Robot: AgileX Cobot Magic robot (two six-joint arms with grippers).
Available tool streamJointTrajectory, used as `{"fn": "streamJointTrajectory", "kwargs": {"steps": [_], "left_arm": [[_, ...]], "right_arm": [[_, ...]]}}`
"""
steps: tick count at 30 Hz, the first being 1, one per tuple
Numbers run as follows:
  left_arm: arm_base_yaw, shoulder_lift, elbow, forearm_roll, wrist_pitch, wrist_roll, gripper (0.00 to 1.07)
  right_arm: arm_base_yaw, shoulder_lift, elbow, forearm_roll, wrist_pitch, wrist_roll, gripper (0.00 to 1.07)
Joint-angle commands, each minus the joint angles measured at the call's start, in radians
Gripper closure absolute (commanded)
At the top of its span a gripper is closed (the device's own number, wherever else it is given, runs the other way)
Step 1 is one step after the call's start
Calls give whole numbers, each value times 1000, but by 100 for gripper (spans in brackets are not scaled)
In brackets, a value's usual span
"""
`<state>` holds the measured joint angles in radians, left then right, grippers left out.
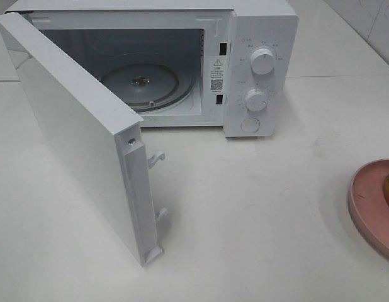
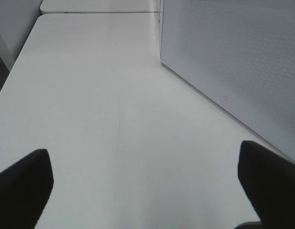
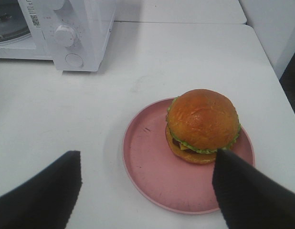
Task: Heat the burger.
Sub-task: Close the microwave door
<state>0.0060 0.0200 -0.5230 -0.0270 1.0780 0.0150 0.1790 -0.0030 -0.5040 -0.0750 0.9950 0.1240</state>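
A white box-shaped microwave oven (image 1: 182,63) stands at the back of the white worktop (image 1: 257,214); its flat white door (image 1: 75,138) is swung wide open and juts forward across the left side, with a round glass turntable (image 1: 141,85) bare inside the cavity. Well apart, at the worktop's right edge, a round pink plate (image 3: 152,167) carries the tall burger (image 3: 202,125) with its glossy golden-brown bun (lettuce and cheese showing at the rim); the right gripper (image 3: 147,186) hovers above the plate, jaws spread wide and holding nothing; the left gripper (image 2: 145,183) hangs beside the door, jaws likewise wide apart over bare worktop.
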Motion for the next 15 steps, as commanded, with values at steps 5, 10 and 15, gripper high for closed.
{"fn": "streamJointTrajectory", "kwargs": {"steps": [5, 10, 15], "left_arm": [[2, 110, -26, -13, -143, -1, 28], [2, 192, -26, -13, -213, -1, 65], [2, 290, -11, -13, -299, -1, 95]], "right_arm": [[-6, -33, 2, -2, 2, -4, 33], [-6, -33, 2, -2, 2, -4, 33], [-6, -33, 2, -2, 2, -4, 33]]}}
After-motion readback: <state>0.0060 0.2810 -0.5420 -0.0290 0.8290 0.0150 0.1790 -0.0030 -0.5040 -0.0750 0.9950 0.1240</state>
